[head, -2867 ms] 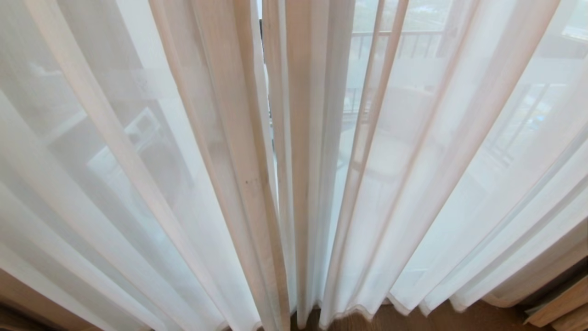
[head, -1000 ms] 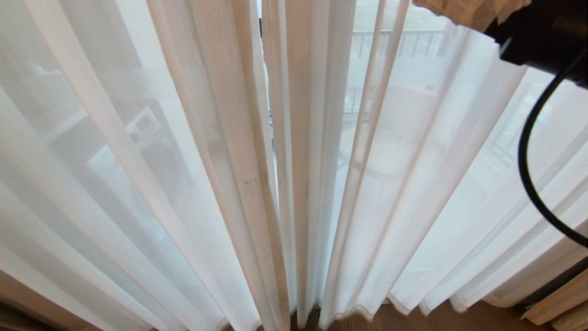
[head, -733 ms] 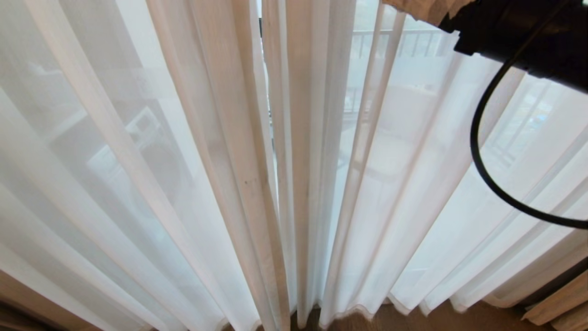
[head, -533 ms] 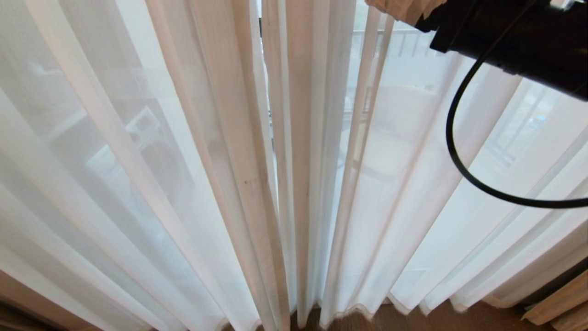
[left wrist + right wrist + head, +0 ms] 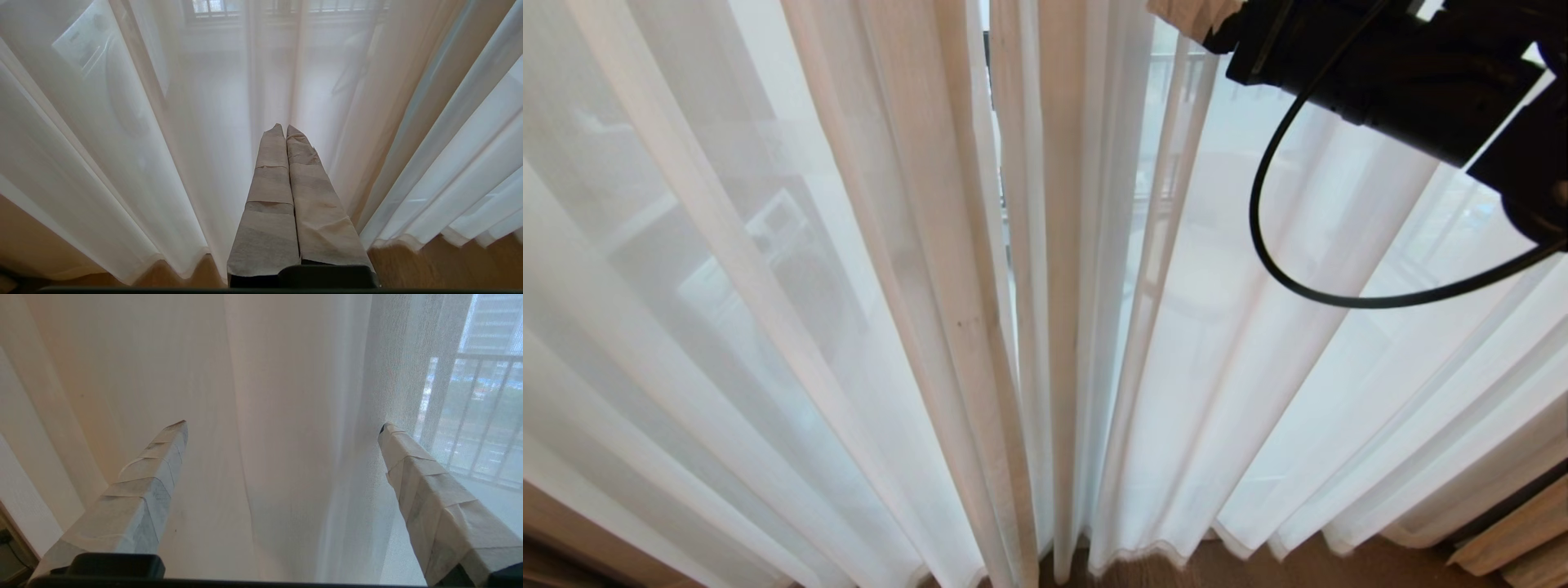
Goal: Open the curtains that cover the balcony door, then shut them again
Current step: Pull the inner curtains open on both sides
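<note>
Head view shows you the curtains hanging drawn across the whole frame, their sheer pleats meeting at a narrow dark slit just left of centre near the top, where a sliver of the balcony door frame peeks through; the hems brush the wooden floor along the lower edge. So, judging from how the fabric lies, you have not opened anything yet: the first half of the task is only being set up, and the closing pass lies entirely ahead. Your right pincer comes in at the upper right of the head frame, a black cable looping below the arm, and the right wrist view shows its taped fingers spread wide with a fold of sheer cloth standing between them, apparently not yet pinched. Through the sheer at the right edge of that view you can make out the railing. Your left pincer sits with its fingers pressed together, holding nothing, pointed at the lower pleats and seemingly idle. What remains for you is to grip a fold, draw it aside, then bring it back.
</note>
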